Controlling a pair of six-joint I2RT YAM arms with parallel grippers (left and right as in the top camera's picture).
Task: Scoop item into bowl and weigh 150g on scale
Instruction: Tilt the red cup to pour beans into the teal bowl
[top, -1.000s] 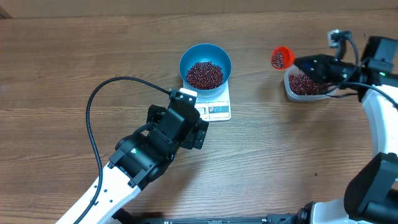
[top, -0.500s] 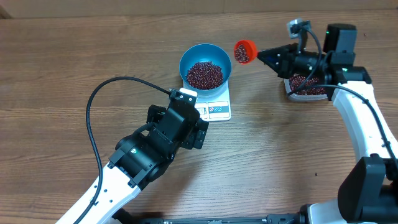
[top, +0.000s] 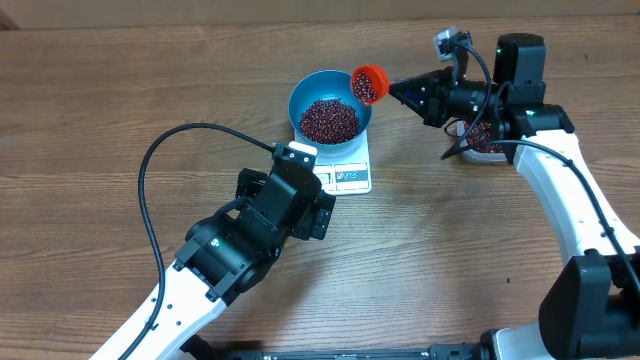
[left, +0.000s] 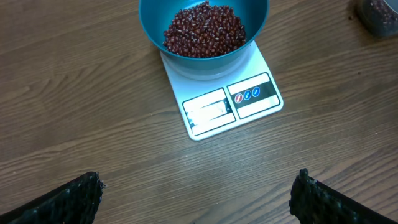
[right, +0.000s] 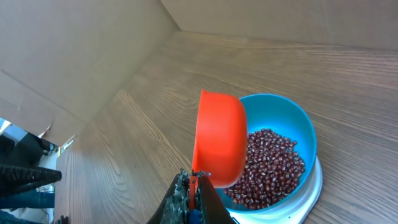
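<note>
right gripper (top: 398, 91) clenched on the orange scoop (top: 369, 83), tipped over the bowl (top: 294, 104) rim to add beans (top: 328, 120); bowl on the scale (top: 345, 178) near the tabletop (top: 100, 100) far edge; left gripper (left: 198, 193) spread wide, empty, facing the display.

Smooth blue bowl (top: 330, 105), wood-grain table (top: 100, 120)

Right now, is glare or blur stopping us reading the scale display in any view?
Left wrist: scale sharp and evenly lit, but its display looks washed-out pale, no digits legible. Overhead: soft even light, no hard glare; display too small to read. Right wrist: orange scoop looms close to the lens, covering part of the bowl; display out of frame.
</note>
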